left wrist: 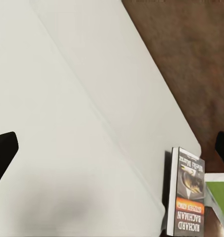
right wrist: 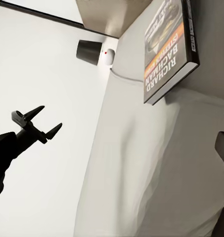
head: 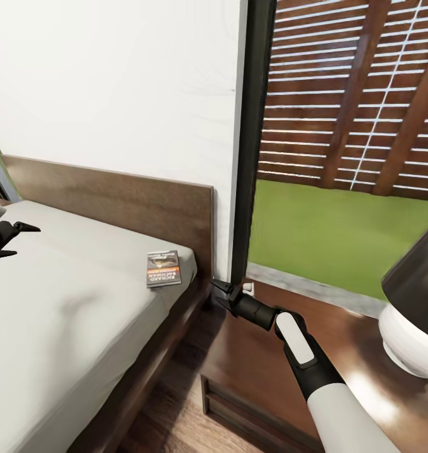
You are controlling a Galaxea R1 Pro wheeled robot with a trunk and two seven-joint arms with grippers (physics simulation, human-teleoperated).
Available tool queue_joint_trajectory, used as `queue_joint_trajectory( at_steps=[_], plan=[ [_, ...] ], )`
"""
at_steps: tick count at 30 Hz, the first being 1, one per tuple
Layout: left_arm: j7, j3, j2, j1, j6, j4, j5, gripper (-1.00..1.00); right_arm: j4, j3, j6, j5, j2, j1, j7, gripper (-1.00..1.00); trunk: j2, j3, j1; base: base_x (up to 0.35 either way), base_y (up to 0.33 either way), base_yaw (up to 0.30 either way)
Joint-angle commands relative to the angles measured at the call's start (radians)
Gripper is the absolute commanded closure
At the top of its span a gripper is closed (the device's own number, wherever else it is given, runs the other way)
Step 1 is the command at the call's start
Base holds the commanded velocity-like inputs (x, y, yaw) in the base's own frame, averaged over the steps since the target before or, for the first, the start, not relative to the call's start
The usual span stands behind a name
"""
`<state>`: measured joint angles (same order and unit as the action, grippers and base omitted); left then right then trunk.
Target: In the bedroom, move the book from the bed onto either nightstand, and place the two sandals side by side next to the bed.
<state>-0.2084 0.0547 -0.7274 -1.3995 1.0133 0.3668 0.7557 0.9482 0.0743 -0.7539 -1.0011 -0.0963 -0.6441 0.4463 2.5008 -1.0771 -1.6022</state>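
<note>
— Now, where to find the book (head: 163, 268)?
— Lying flat on the bed (head: 63, 327), at the mattress corner nearest the headboard (head: 119, 198), spine toward the right arm.
— And the right gripper (head: 221, 293)?
— Fingers spread, grasping nothing, hanging over the gap between bed frame and nightstand (head: 252, 371), near the book but apart from it.
— Left gripper (head: 12, 239)?
— Spread too, empty, hovering over the mattress well away.
— Best way to take it?
— Probably approach low from the overhanging edge, pinch across the thin cover near the spine, lift level.
— Any containers?
— Just the nightstand drawer, closed; contents hidden. On top, a lamp (head: 412, 302), with bare wood beside it for the book.
</note>
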Motion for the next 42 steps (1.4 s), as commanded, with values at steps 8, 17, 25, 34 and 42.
queue_joint_trajectory(
  at_steps=[8,17,25,34,42],
  plan=[
    [-0.009,0.005,-0.001,-0.001,0.001,-0.001,-0.006,-1.0,0.0,0.0,-0.004,-0.001,-0.001,0.0,0.002,-1.0,0.0,-0.001,0.0,0.085,0.0,0.0],
    [-0.009,0.006,0.0,-0.001,-0.001,-0.003,-0.006,-1.0,-0.001,0.0,-0.004,-0.001,0.0,-0.001,0.002,-1.0,0.0,-0.001,0.0,0.013,0.0,0.0],
    [-0.009,0.005,-0.001,-0.001,0.0,-0.004,-0.006,-1.0,-0.013,-0.003,-0.001,-0.001,0.0,0.0,0.0,-1.0,0.0,-0.001,0.0,0.001,0.0,0.0],
    [-0.009,0.006,-0.005,-0.001,0.002,-0.005,-0.006,-1.0,-0.092,0.004,0.02,-0.005,-0.001,-0.001,0.001,-1.0,0.0,-0.001,0.0,0.0,0.0,0.0],
    [-0.009,0.006,-0.013,-0.001,0.002,-0.005,-0.006,-1.0,-0.119,0.011,0.062,0.0,-0.005,-0.002,0.0,-1.0,0.0,-0.001,0.0,0.0,0.0,0.0]
  ],
)
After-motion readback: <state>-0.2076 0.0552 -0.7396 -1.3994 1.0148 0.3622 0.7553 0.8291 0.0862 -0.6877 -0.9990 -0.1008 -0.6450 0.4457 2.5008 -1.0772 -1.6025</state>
